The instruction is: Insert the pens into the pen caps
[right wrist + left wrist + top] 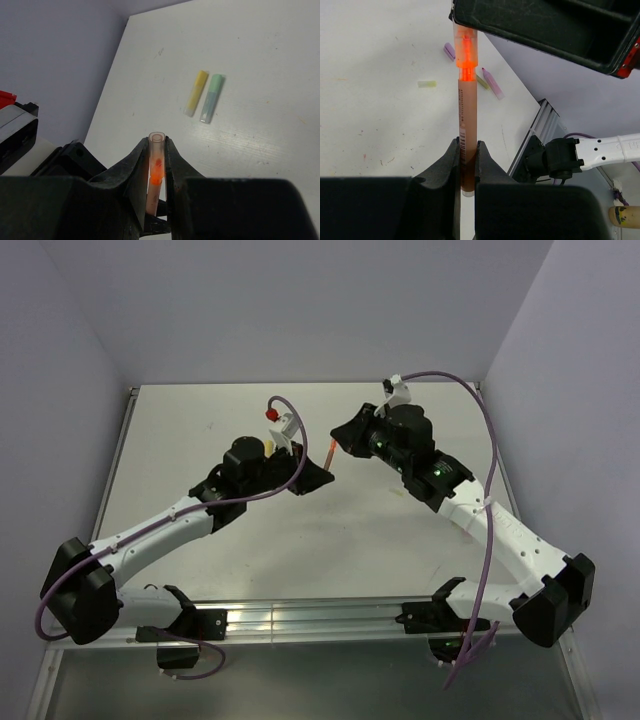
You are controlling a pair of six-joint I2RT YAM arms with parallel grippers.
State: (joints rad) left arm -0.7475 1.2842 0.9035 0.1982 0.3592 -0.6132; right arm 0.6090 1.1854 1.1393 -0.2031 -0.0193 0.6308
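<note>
The left gripper (466, 150) is clenched on the lower barrel of the orange-red pen (466, 115), which rises straight out from between its fingers. The right gripper (158, 150) is clamped on the pale clear cap (157, 142), whose mouth sits over the pen's glowing tip. The step in hand looks like the seating push. It would go best with both claws on one axis and the pen driven along its own length, since a tilt could bind the tip or let the thin barrel slip. The overhead view shows only the claws meeting above the table (300, 540), the joint too small to read. The left wrist view gives the barrel's line into the cap, plus a purple cap (449, 50) and a yellow cap (426, 84) beyond its fingers. The right wrist view shows instead a yellow pen (196, 92) and a mint-teal pen (211, 98) side by side beyond its fingertips.
</note>
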